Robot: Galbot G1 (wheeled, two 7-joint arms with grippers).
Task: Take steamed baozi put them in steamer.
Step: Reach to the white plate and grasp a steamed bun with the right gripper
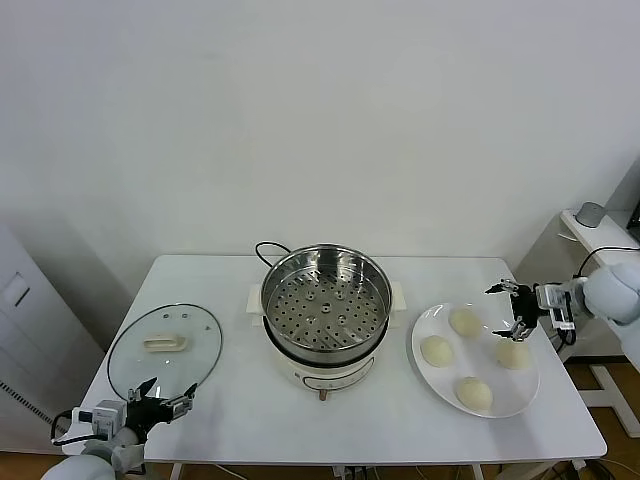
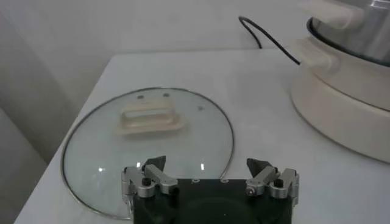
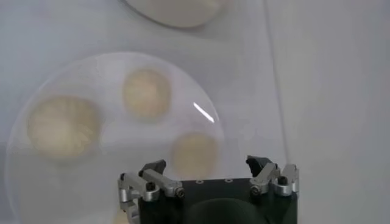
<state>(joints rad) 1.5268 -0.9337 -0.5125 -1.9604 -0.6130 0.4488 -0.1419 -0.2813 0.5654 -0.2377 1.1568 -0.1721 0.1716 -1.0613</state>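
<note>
Head view: steamer [image 1: 326,313] mid-table, perforated tray bare, no buns in it. Four steamed baozi [image 1: 465,322] sit on a white plate [image 1: 432,375] to its right. Right gripper [image 1: 516,312] hovers over the plate's far right edge, just beside the nearest bun, fingers spread, holding nothing. Left gripper [image 1: 156,401] parked at the near left table edge by the glass lid [image 1: 165,348], also open and empty.

Left wrist view: lid [image 2: 148,137] lies flat ahead of the open left gripper [image 2: 209,171]; steamer base [image 2: 341,97] beyond.

Right wrist view: right gripper [image 3: 208,172] spread wide above a bun [image 3: 193,152]; two more on the plate [image 3: 91,67].

Risk, judged: soft smooth bun may dent or slip if pinched off-centre; a low approach could clip the plate rim or nudge neighbours.
</note>
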